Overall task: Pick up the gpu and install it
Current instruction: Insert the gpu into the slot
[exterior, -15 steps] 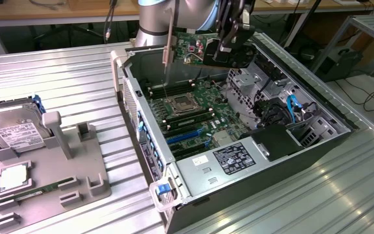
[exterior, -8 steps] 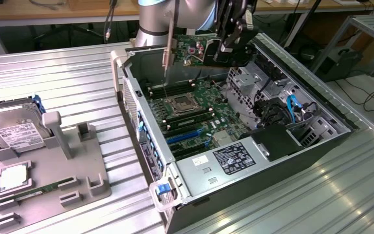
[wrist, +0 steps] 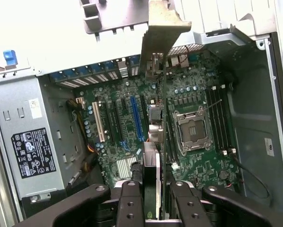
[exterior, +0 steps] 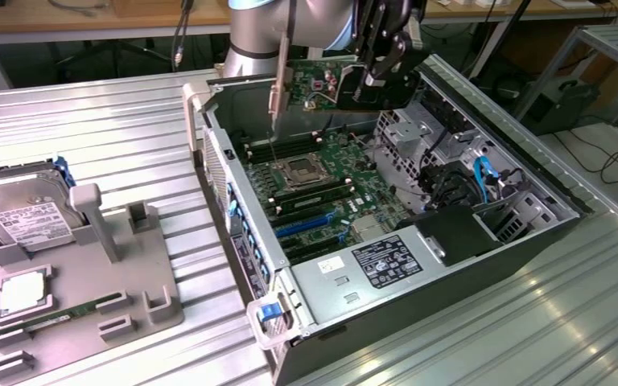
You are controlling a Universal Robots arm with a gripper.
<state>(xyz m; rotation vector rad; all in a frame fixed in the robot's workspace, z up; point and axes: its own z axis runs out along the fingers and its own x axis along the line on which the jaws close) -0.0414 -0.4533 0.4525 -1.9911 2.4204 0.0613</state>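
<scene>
Jaws are clamped on the gpu (wrist: 153,184), one on each face, gripping the end away from its bracket (wrist: 163,28). In the wrist view we see the gpu edge-on, running away from the jaws, with its line lying over the mainboard (wrist: 127,118) between the blue slot (wrist: 136,118) and the processor socket (wrist: 192,132). It isn't seated in any slot. In the exterior view the gpu (exterior: 320,84) hangs on edge under the arm (exterior: 277,28), over the far end of the open computer case (exterior: 502,133). Its green side faces the camera and the silver bracket (exterior: 279,96) hangs down at the end towards the exterior view's left. Below it we see the mainboard (exterior: 341,173) with the open processor socket (exterior: 300,170), and the power supply (exterior: 385,265) with its dark label at the near end of the case. The case lies on its side on the ribbed metal bench (exterior: 94,137). On the bench to the exterior view's left, well apart from the case, a grey tray (exterior: 105,281) holds a hard drive (exterior: 19,213) propped at an angle and a memory stick (exterior: 62,315) in a slot nearer the camera.
</scene>
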